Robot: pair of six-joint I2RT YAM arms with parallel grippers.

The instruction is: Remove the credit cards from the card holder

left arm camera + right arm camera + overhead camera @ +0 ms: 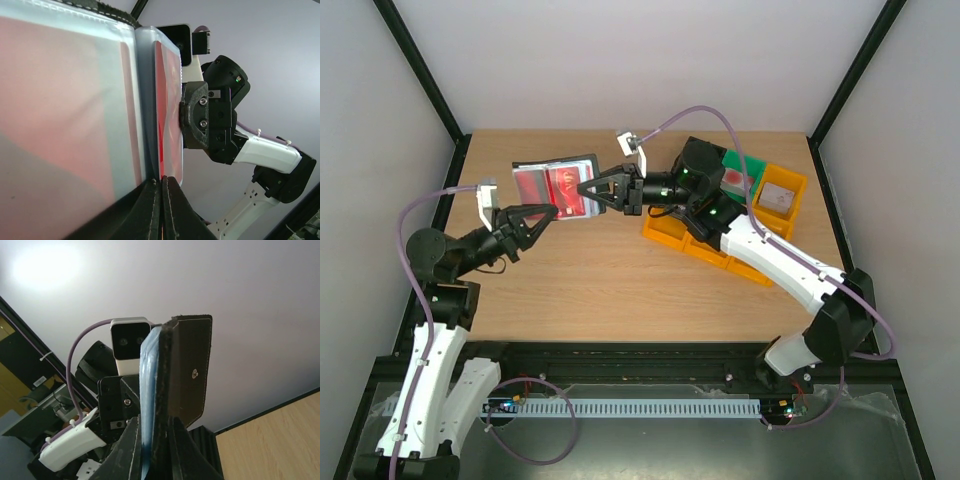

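Upper left of centre, the card holder (545,181) is clamped by the left jaws below, right jaws beside.

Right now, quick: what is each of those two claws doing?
Left gripper: closed, pinching an edge of the open card holder.
Right gripper: closed, gripping the same card holder from the other side.

The card holder (542,185) hung open above the table (620,290) at the frame's upper middle, cards (570,192) in its pockets, the left gripper (550,211) at its lower edge, the right gripper (584,190) on its right edge, and bins (665,232) farther right.
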